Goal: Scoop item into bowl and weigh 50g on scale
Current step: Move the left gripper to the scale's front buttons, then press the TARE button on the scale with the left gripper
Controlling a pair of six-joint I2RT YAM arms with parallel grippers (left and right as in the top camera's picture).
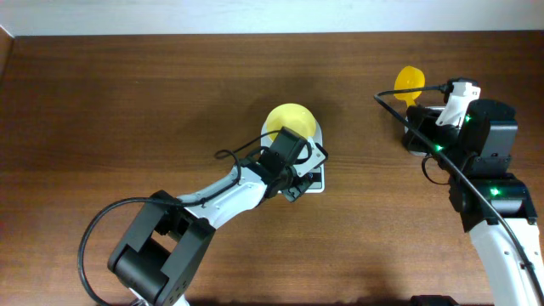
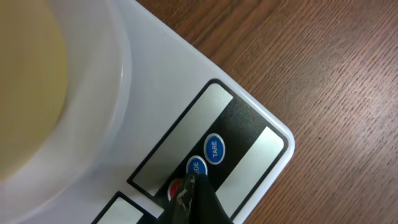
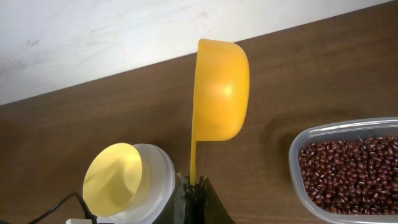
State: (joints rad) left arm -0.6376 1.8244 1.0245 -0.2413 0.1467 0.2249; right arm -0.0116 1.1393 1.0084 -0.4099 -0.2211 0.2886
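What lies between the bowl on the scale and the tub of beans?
In the right wrist view, the yellow scoop, held upright by the right gripper, stands between bowl and tub.

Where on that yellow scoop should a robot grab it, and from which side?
The scoop is best pinched at the end of its thin, flat handle, coming from the end opposite the cup, as the right gripper does now. The handle fits between two fingers; the wide, rounded cup likely would not, and it is left free to dip into the beans.
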